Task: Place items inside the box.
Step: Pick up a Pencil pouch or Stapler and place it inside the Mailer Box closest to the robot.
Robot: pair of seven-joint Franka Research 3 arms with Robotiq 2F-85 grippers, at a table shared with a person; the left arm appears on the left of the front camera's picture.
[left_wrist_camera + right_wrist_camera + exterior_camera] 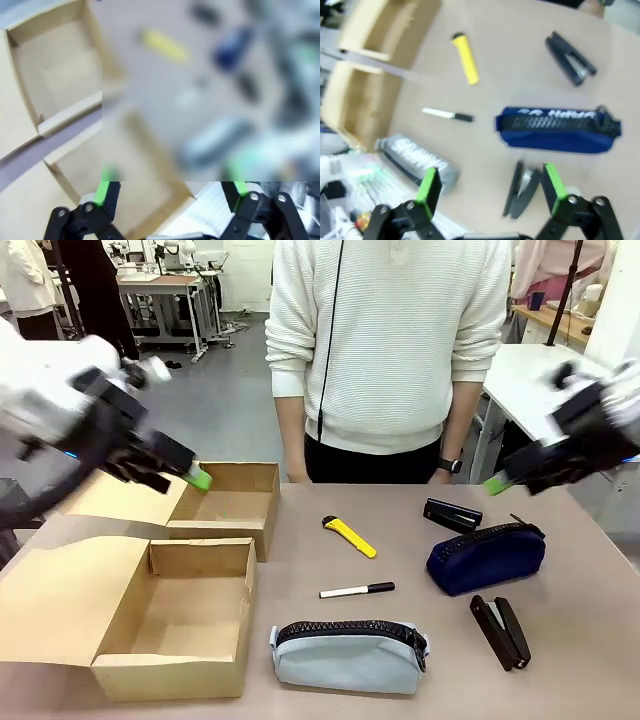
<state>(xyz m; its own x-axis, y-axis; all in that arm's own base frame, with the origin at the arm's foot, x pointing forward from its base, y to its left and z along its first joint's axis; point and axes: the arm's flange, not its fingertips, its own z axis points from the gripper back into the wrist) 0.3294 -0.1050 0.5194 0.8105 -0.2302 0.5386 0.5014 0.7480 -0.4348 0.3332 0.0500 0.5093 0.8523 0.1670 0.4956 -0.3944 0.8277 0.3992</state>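
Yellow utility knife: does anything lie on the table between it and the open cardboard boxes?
Nothing visible does. Bare table runs from the yellow utility knife to the far box; the white marker lies closer to the robot, off that path. Only the box's own wall must be cleared.

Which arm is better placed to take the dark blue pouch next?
Right: the right tool, open, hangs near the dark blue fabric zip pouch; the left tool is by the far brown cardboard box.

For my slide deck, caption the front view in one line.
Left gripper and right gripper hover open above two empty boxes and scattered desk items as a person stands opposite.
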